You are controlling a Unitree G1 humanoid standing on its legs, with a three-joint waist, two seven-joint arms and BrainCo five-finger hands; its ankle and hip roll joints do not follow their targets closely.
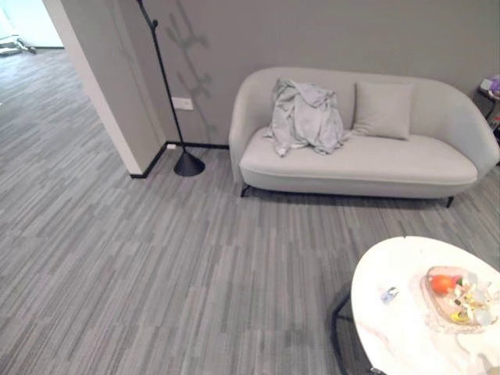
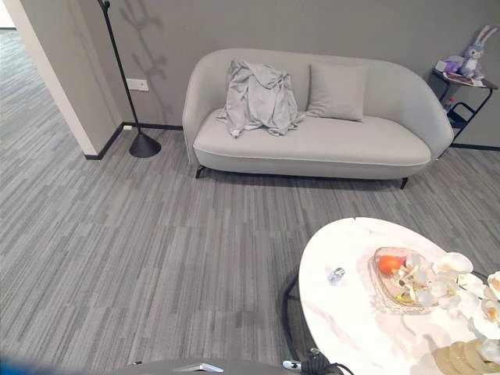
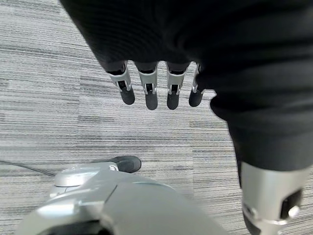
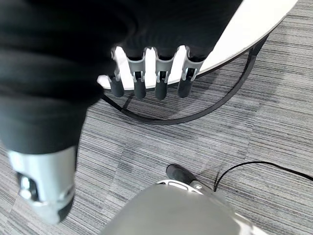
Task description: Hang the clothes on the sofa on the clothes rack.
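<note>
Pale grey sofa [image 2: 312, 144] stands against a grey wall, on dark slim legs. Grey garment [image 2: 258, 98], crumpled, draped over the backrest and spilling onto the seat toward the sofa's left end; folds bunched, one edge trailing down on the cushion. Square grey cushion [image 2: 337, 91] leans upright against the backrest just beside the garment, on its right, nearly touching it. Clothes rack [image 1: 168, 86], a thin black pole on a black cone base, stands on the floor left of the sofa, near a wall corner; its upper part runs out of view, nothing seen hanging on the part that shows. White wall socket [image 1: 182, 103] sits low on the wall between rack and sofa. Open grey striped carpet [image 2: 156, 258] lies between the near ground and the sofa. Round white marble-look table [image 2: 351, 312] on a black wire frame occupies the near right, well apart from the sofa. On it a shallow glass dish [image 2: 383, 291] holding an orange fruit [image 2: 390, 264] and pale flower-like pieces; a small clear object [image 2: 336, 275] lies on the tabletop just left of the dish. Far right, beside the sofa's right end, a small dark side stand [image 2: 461, 101] carries a purple plush rabbit [image 2: 471, 56]. Left hand [image 3: 151, 88] hangs over bare carpet, fingers straight and spread slightly, holding nothing. Right hand [image 4: 149, 81] hangs beside the table's edge and wire frame, fingers straight, relaxed, empty.
</note>
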